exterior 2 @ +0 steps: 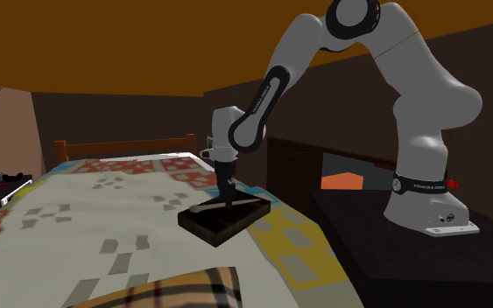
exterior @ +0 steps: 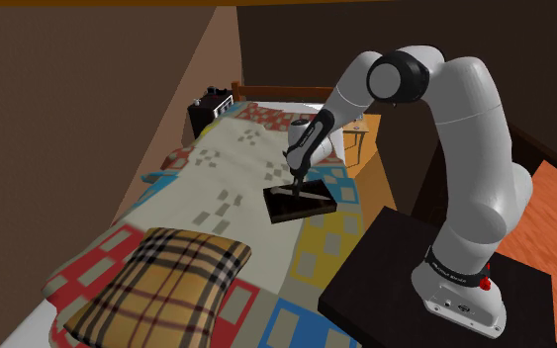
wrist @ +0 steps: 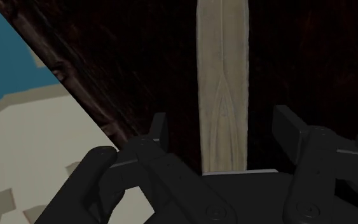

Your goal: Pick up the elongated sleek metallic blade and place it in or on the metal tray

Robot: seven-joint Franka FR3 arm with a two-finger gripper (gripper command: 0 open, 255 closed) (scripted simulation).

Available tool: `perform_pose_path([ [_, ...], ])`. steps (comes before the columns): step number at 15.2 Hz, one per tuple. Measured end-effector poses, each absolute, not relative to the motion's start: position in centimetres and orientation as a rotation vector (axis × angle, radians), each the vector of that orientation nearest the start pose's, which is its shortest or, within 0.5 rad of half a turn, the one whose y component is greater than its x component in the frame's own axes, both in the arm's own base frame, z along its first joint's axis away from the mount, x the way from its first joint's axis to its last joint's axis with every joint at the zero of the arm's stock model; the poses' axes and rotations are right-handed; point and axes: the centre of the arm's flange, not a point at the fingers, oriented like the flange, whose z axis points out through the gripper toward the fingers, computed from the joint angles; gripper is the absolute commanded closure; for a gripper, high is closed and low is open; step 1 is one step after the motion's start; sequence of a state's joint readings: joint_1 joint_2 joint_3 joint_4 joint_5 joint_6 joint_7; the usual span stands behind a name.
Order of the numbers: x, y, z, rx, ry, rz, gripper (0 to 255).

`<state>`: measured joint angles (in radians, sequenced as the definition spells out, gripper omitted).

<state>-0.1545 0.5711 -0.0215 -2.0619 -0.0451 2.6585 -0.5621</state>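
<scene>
Basically done, as far as these frames show: the blade (wrist: 222, 95), a long pale strip with a ridge down its middle, lies flat on the tray (wrist: 139, 63), which renders dark, nearly black-brown, not shiny. In the shoulder view the blade (exterior: 311, 198) runs slantwise across the top of the tray (exterior: 284, 210), and the second exterior view shows the same, with the blade (exterior 2: 227, 206) stretched over the flat slab of the tray (exterior 2: 214, 229). Whether a tip overhangs the rim is too small to tell. The tray sits on the patterned quilt (exterior: 217, 183) of the bed, towards the side where the stand (exterior: 405, 267) is, well apart from the plaid pillow (exterior: 162, 282). The gripper (wrist: 222, 127) hangs straight over the blade's middle, pointing down, and sits very low over the tray in both exterior views (exterior: 294, 180) (exterior 2: 227, 194). The fingers (wrist: 159, 130) are spread, one each side of the blade, with dark tray showing between each finger and the blade's edge, so nothing is clasped and the blade is released. Judgement: pick and place both look complete, with the blade on its target. What is left is just lifting the arm straight up clear of the tray without dragging a finger across the blade and sliding it off.
</scene>
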Motion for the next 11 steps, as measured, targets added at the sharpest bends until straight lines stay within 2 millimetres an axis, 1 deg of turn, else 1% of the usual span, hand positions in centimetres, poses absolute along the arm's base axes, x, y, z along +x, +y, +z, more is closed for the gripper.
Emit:
perform_pose_path([
  [4,58.1,-10.2,15.4,-3.108,-0.678,-0.018,0],
  [5,58.0,-10.2,16.1,-3.108,-0.678,-0.017,0],
  [7,57.9,-9.9,18.2,-3.109,-0.677,-0.019,0],
  [8,58.0,-10.1,19.3,-3.108,-0.678,-0.019,0],
  [9,58.0,-10.0,19.9,-3.109,-0.678,-0.02,0],
  [11,58.0,-10.0,20.3,-3.108,-0.678,-0.019,0],
])
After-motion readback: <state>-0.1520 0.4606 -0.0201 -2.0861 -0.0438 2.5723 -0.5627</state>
